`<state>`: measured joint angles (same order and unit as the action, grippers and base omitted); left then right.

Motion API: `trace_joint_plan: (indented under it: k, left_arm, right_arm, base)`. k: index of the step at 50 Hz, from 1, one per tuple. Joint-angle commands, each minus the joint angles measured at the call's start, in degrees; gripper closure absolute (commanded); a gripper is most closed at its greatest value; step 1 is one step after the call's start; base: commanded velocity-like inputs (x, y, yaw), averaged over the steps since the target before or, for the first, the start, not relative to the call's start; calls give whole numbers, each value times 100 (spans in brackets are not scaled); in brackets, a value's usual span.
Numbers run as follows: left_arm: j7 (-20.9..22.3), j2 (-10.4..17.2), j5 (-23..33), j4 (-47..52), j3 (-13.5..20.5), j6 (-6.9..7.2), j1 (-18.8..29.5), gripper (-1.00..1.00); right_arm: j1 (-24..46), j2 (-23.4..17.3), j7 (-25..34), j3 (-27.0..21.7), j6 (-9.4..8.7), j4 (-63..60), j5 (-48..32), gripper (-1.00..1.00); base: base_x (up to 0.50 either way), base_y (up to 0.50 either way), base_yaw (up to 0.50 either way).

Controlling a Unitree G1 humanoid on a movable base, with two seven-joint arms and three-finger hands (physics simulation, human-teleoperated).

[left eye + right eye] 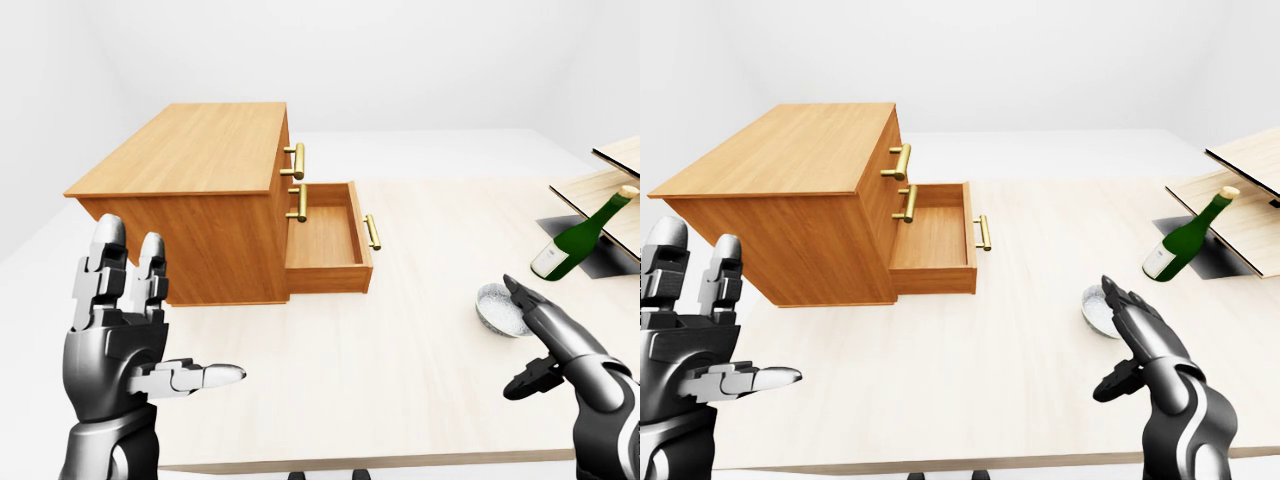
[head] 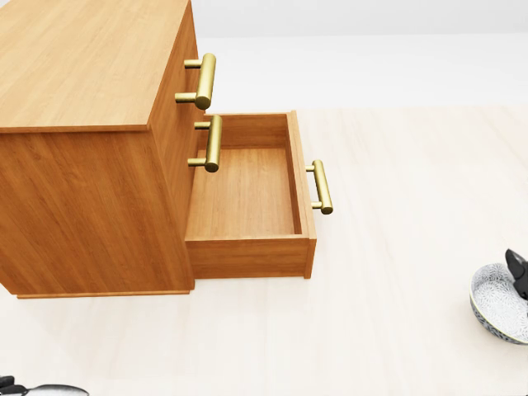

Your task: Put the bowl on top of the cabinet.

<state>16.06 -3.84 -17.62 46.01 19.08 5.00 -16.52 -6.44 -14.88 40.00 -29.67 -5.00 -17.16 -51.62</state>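
The bowl (image 1: 499,310) is seen on the pale surface (image 1: 400,390), lower right of the left-eye view, well apart from the cabinet (image 1: 190,165) at upper left; it is not yet set on the cabinet's top. The lowest drawer (image 1: 326,240) is shown pulled out toward the middle of the frame. A green bottle (image 1: 578,236) is caught tilted at the right edge.

The right hand (image 1: 562,345) is held just beside the bowl. Its fingers (image 1: 527,302) are stretched wide over the bowl's right rim, with the thumb kept apart below, and nothing is gripped. Whether the rim is touched cannot be told.

At lower left the left hand (image 1: 115,345) is raised with palm open. Its fingers (image 1: 104,265) are held upright and spread, the thumb is pointed right, and nothing is held.
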Motion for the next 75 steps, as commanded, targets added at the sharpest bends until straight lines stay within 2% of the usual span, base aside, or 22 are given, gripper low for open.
trace_joint_plan:
  k: [1,16,43,75]
  left_arm:
    - [4,-12,51,-26,-69,0,-26,-100]
    - [-15,15,18,-74,-29,0,10,-100]
    - [-47,26,34,-66,-47,0,26,-100]
    - [-73,46,-2,-58,12,0,72,-100]
  right_arm:
    - [46,-96,0,53,0,215,-216,-100]
    - [147,-207,0,227,0,644,-478,-99]
    - [294,-526,0,244,0,1130,-803,-100]
    - [844,-969,0,478,0,1877,-1096,-100]
  base:
    - [0,0,0]
    - [0,0,0]
    - [0,0,0]
    - [0,0,0]
